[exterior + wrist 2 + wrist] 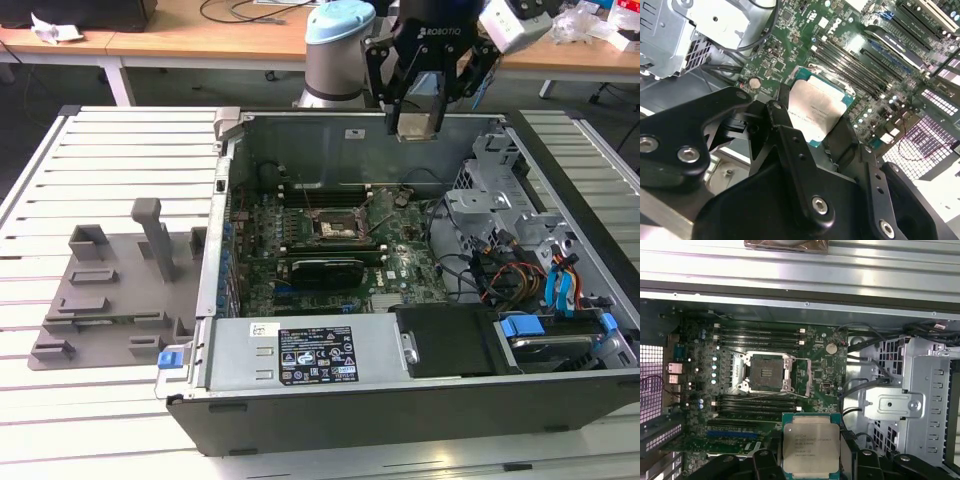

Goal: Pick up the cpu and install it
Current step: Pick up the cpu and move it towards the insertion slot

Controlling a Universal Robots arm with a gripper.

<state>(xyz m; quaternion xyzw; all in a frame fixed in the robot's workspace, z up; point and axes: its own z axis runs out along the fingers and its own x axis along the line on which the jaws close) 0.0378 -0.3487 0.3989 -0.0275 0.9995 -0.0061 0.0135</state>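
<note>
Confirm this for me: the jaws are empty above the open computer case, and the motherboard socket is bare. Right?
Not quite. The jaws are not empty: the gripper has them shut on the cpu, as the first wrist view shows. The rest holds: it is above the open computer case, and the motherboard socket is bare.

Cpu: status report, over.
Gripper shut on cpu, held above the motherboard. Socket empty. Nothing seen blocking the socket.
</note>
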